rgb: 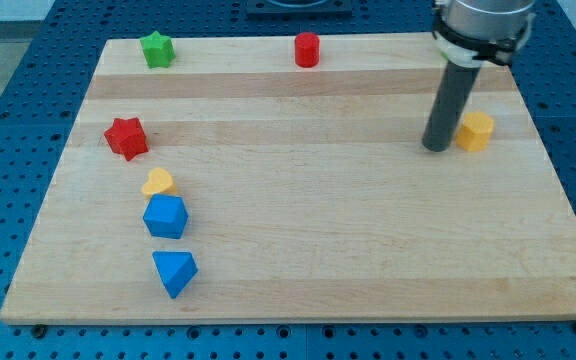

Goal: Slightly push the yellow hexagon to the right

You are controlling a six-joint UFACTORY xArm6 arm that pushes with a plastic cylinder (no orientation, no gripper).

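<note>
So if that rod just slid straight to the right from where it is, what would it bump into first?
My tip sits just left of the yellow hexagon, so that block likely comes first; whether they already touch is unclear.

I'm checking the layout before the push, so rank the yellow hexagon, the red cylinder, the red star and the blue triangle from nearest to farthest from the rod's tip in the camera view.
From my tip:
1. yellow hexagon, right beside it on the view's right.
2. red cylinder, at the view's top, left of the tip.
3. blue triangle, lower left.
4. red star, far left. The last two are nearly too close to call.
</note>
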